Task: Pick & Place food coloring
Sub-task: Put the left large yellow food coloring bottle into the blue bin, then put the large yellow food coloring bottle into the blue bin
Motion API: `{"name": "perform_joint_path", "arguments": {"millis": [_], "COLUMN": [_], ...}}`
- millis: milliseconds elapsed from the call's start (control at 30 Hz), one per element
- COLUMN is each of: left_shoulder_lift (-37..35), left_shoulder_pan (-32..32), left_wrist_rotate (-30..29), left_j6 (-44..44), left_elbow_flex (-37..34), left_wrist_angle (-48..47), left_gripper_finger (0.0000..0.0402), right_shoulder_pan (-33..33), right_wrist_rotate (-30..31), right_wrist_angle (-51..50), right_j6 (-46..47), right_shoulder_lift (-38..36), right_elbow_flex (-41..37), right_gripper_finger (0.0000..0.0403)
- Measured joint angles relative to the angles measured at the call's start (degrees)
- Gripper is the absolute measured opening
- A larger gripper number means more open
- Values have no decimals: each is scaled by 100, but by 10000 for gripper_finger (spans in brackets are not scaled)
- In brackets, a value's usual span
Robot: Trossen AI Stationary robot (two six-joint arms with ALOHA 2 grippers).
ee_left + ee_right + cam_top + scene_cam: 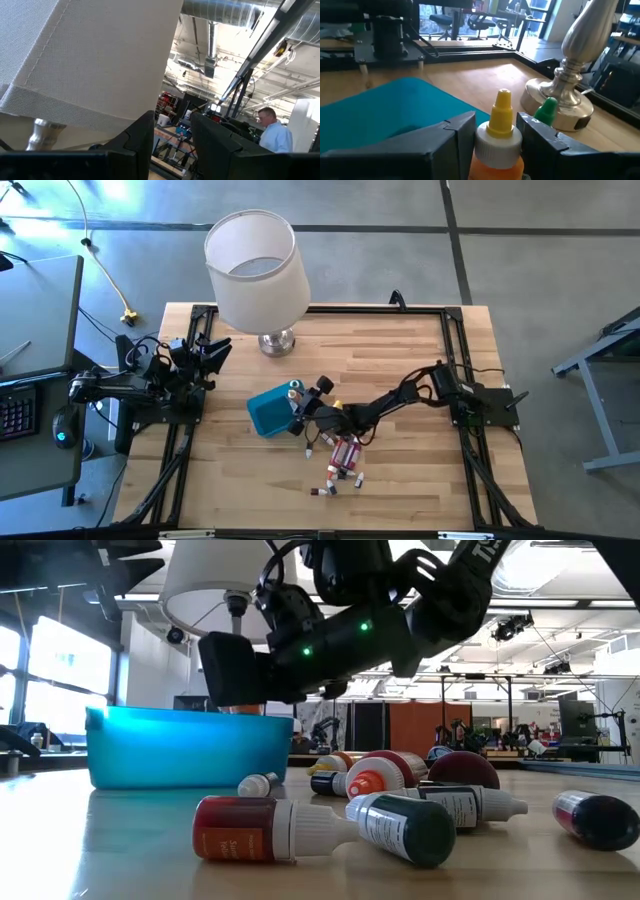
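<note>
The right gripper [495,135] hangs over the blue tray [268,412], jaws narrow around an orange bottle [497,150]. Most bottles [343,455] lie on the desk [400,360] beside the tray, so little looks done. The left gripper [171,137] waits, jaws apart, empty.

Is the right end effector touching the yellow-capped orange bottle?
Touching. The right wrist view shows the orange bottle standing between the right end effector's two fingers, its white collar pressed against both, above the blue tray.
</note>
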Motion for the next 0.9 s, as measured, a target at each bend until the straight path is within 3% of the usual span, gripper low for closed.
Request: {"name": "perform_joint_path", "arguments": {"millis": [300, 433, 733, 900], "left_shoulder_lift": [0, 0, 0, 0], "left_shoulder_pan": [0, 0, 0, 0], "left_wrist_rotate": [-2, -4, -9, -9], "left_j6": [-10, -10, -12, -12], "left_elbow_flex": [0, 0, 0, 0], "left_wrist_angle": [1, 1, 8, 8], "left_gripper_finger": [128, 128, 128, 128], "right_shoulder_pan": [11, 44, 441, 888], "right_wrist_rotate": [783, 704, 1035, 1739], "right_wrist_angle": [42, 104, 135, -1164], "right_j6": [-397, -466, -1932, -2132], "right_shoulder_lift": [10, -75, -866, -1562], "right_elbow_flex": [-13, -15, -13, -7], "right_gripper_finger": [161, 162, 162, 162]}}
